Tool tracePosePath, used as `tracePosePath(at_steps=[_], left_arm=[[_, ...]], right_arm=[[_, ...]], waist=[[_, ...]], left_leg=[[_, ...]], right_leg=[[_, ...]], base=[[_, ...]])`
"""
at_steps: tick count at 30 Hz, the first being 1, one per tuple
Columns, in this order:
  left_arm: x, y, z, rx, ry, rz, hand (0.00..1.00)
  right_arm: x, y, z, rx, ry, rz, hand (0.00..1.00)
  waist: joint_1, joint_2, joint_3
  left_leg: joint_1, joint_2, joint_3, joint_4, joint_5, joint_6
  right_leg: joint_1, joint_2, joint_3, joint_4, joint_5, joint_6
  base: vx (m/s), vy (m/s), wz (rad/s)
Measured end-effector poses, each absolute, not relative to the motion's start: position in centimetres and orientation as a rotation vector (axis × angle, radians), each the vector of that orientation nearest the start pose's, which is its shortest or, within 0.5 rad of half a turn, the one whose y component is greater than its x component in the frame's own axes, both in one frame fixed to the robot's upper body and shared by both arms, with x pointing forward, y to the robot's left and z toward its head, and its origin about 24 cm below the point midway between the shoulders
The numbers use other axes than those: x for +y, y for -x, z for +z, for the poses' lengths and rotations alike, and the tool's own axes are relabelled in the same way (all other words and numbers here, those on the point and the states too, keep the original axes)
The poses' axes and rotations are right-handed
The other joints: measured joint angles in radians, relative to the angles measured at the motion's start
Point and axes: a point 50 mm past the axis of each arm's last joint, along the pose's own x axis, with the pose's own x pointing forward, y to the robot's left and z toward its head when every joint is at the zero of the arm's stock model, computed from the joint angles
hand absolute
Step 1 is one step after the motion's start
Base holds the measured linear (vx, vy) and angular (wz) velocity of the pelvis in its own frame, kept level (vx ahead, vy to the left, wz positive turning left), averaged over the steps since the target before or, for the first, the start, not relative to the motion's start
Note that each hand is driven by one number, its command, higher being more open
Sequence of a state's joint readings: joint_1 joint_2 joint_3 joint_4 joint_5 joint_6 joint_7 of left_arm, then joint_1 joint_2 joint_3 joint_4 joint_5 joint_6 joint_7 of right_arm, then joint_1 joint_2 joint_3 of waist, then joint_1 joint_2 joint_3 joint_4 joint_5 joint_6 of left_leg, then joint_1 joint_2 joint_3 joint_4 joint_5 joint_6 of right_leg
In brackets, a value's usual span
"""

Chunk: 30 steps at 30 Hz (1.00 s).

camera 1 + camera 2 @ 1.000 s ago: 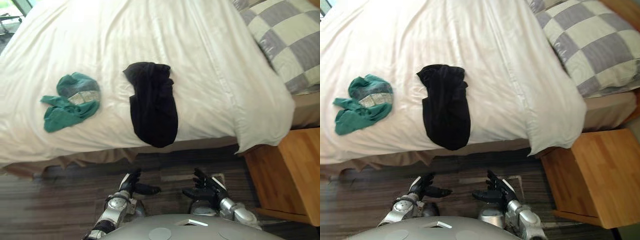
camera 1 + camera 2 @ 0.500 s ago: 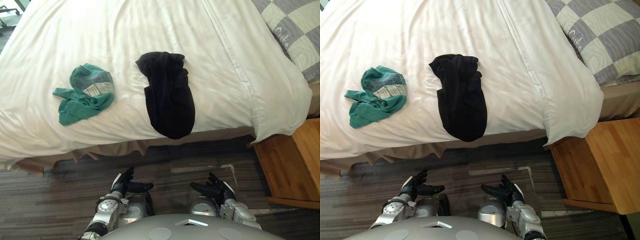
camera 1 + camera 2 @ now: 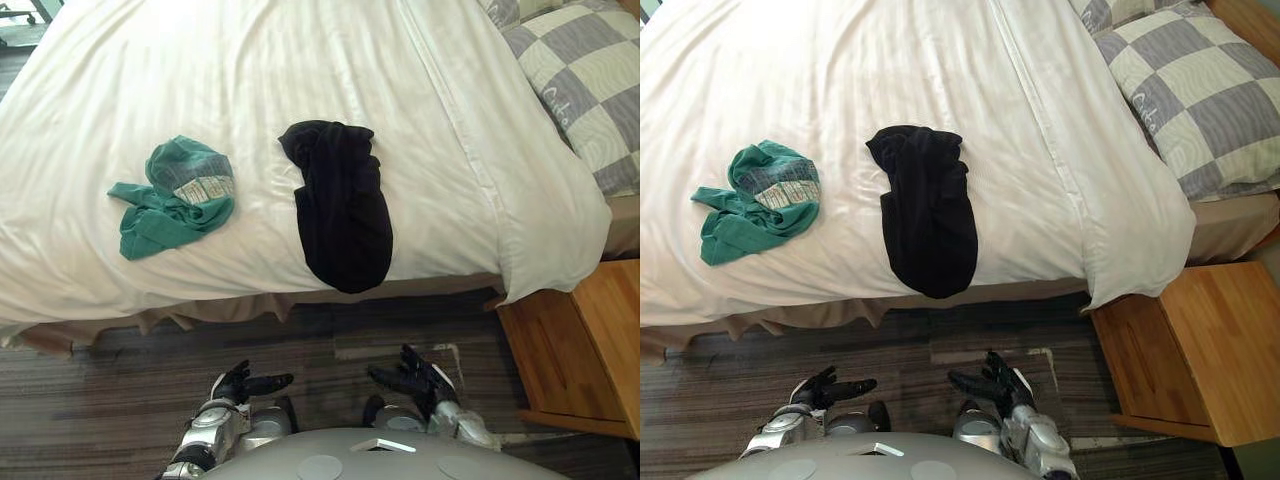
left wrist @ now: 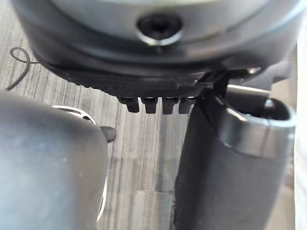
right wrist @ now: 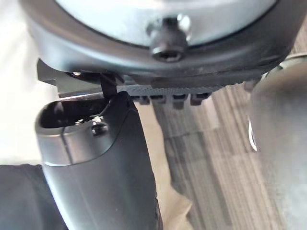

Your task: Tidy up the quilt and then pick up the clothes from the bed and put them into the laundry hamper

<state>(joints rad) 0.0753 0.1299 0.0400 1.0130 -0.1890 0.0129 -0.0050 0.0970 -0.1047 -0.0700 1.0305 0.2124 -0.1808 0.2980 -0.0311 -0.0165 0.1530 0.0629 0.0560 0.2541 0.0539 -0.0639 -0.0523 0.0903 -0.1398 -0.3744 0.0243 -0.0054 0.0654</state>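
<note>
Quilt [image 3: 300,70] lies spread over bed [image 3: 220,310]; black garment [image 3: 340,215] sits at its near edge, and green garment [image 3: 175,195], maybe a shirt, is crumpled to the left, apart from it. Left robot hand [image 3: 240,383] and right robot hand [image 3: 415,378] are both released, fingers straight, holding nothing, low over floor [image 3: 100,400]. Checked pillow [image 3: 585,90] is on the right, with nightstand [image 3: 580,350] beside bed.

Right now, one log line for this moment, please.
quilt: spread flat | black garment: on quilt, at near edge | green garment: on quilt | left hand: open, empty | right hand: open, empty
</note>
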Motion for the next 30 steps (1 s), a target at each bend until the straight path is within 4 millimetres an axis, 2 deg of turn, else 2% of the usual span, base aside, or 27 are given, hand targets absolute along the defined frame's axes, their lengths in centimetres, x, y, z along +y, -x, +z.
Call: tracePosePath(at_steps=[4, 7, 13, 14, 24, 27, 30], left_arm=[[21.2, -9.7, -15.8, 1.086, 0.104, 0.251, 1.00], [21.8, -8.7, -16.0, 1.111, 0.136, 0.308, 1.00], [22.1, -8.0, -16.2, 1.126, 0.203, 0.365, 1.00], [18.9, -8.1, -16.7, 1.139, 0.236, 0.276, 1.00], [19.2, -7.8, -16.8, 1.154, 0.280, 0.319, 1.00], [19.7, -7.5, -16.8, 1.143, 0.343, 0.417, 1.00], [20.0, -6.8, -16.8, 1.127, 0.383, 0.477, 1.00]], right_arm=[[-19.1, -10.8, -15.1, 0.895, -0.278, -0.012, 1.00], [-18.8, -10.6, -15.2, 0.897, -0.297, -0.012, 1.00], [-18.7, -10.2, -15.3, 0.905, -0.268, 0.011, 1.00], [-19.5, -7.4, -15.5, 0.934, -0.197, 0.010, 1.00], [-19.6, -7.3, -15.7, 0.961, -0.212, -0.001, 1.00], [-19.9, -6.6, -15.9, 1.010, -0.246, -0.043, 1.00], [-20.3, -6.5, -16.0, 1.023, -0.271, -0.069, 1.00]], waist=[[0.001, -0.002, -0.004], [0.000, -0.013, -0.012], [-0.003, -0.029, -0.026], [0.027, 0.012, -0.114], [0.027, 0.012, -0.113], [0.027, 0.018, -0.110], [0.023, 0.012, -0.109]], left_leg=[[0.040, -0.014, 0.028, -0.069, 0.036, 0.000], [0.084, -0.015, 0.071, -0.132, 0.064, -0.005], [0.096, -0.012, 0.152, -0.142, 0.062, -0.011], [0.154, -0.002, 0.242, -0.144, 0.045, -0.027], [0.157, 0.000, 0.240, -0.144, 0.044, -0.028], [0.158, -0.001, 0.207, -0.143, 0.044, -0.028], [0.130, -0.008, 0.156, -0.131, 0.046, -0.023]], right_leg=[[0.000, -0.002, 0.027, -0.011, 0.002, 0.004], [-0.005, 0.003, 0.071, -0.018, 0.008, 0.012], [-0.019, 0.024, 0.149, -0.059, 0.046, 0.014], [0.016, 0.039, 0.209, -0.096, 0.060, 0.014], [0.022, 0.040, 0.205, -0.096, 0.059, 0.014], [0.038, 0.036, 0.174, -0.095, 0.055, 0.009], [0.035, 0.021, 0.133, -0.093, 0.052, 0.011]], base=[[-0.07, 0.019, -0.20], [-0.06, 0.012, -0.37], [-0.04, -0.015, -0.38], [0.00, 0.000, -0.07], [0.00, 0.000, 0.01], [-0.02, -0.009, 0.26], [-0.03, -0.014, 0.37]])
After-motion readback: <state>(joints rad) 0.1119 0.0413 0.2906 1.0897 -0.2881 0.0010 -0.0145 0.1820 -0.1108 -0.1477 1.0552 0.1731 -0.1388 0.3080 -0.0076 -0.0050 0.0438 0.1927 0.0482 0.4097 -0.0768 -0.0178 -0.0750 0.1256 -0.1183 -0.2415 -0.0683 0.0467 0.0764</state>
